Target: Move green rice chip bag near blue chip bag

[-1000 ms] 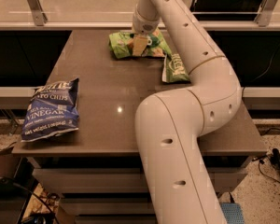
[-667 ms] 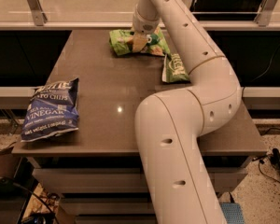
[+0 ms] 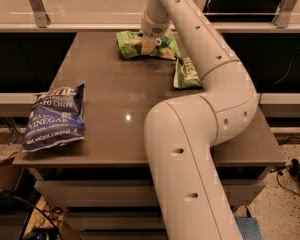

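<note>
**Gripper down on the green bag at the far edge; its hold cannot be read**

The gripper (image 3: 150,43) sits on top of the green rice chip bag (image 3: 131,45) at the middle of the table's (image 3: 115,84) far edge. The wrist above covers it, so whether it grasps the bag or merely rests on it cannot be told. The middle of the bag is hidden under the gripper. Crumpled lime-green ends show on either side, and the print on them is too small to read.

The white arm (image 3: 210,84) sweeps across the right half of the table and hides the surface beneath it. It also cuts off the right side of a darker green bag (image 3: 186,73), which lies flat toward the right edge; its white lettering cannot be made out.

The blue chip bag (image 3: 55,116) lies flat by the near left corner, well apart from the green rice chip bag. Its white lettering reads "CHIPS" and, lower down, "VINEGAR". The logo at its top is unclear.
</note>
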`<state>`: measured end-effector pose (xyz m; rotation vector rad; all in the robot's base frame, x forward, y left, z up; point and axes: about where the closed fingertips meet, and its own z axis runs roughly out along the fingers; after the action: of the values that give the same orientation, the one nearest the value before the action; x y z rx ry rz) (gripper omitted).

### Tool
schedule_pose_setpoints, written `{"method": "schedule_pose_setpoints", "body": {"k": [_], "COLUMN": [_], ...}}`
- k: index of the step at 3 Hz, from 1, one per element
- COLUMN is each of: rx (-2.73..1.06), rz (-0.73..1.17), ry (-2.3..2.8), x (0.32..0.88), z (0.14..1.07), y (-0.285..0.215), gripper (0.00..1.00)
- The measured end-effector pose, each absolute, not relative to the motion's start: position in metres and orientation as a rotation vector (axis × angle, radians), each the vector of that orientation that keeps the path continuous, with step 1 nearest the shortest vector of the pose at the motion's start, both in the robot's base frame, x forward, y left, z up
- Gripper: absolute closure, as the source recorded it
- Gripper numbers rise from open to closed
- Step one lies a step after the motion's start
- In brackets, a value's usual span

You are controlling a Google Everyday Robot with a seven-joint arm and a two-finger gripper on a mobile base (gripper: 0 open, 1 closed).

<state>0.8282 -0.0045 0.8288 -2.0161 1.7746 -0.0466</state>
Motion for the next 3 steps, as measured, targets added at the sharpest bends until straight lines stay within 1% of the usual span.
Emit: {"method": "schedule_pose_setpoints", "body": {"k": [3], "rx": [-2.016], "rz": [-0.047], "ry": [1.775], "x": [0.8282], "z": [0.8288], "y": [-0.0045], "gripper": [1.00]}}
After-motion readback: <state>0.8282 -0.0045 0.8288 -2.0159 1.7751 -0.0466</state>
